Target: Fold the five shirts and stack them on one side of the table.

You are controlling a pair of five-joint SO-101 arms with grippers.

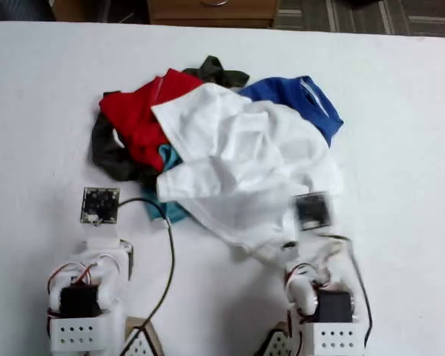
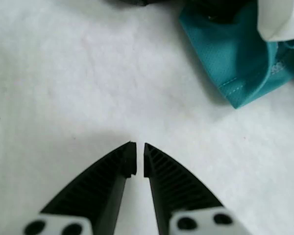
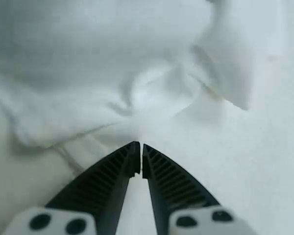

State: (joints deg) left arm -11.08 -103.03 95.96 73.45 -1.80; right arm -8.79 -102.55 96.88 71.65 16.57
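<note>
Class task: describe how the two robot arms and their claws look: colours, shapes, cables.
The left claw and right claw each have two black, ribbed, tapering fingers on white mounts with holes. The left arm and right arm are white with black motor blocks and red wires; a black cable curves between them.

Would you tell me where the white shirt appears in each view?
High view: white shirt lies uppermost, centre of the table.
Left wrist view: white shirt edge overlaps the teal shirt.
Right wrist view: white shirt bunched ahead of the right gripper.
Shared landmark: the table.
</note>
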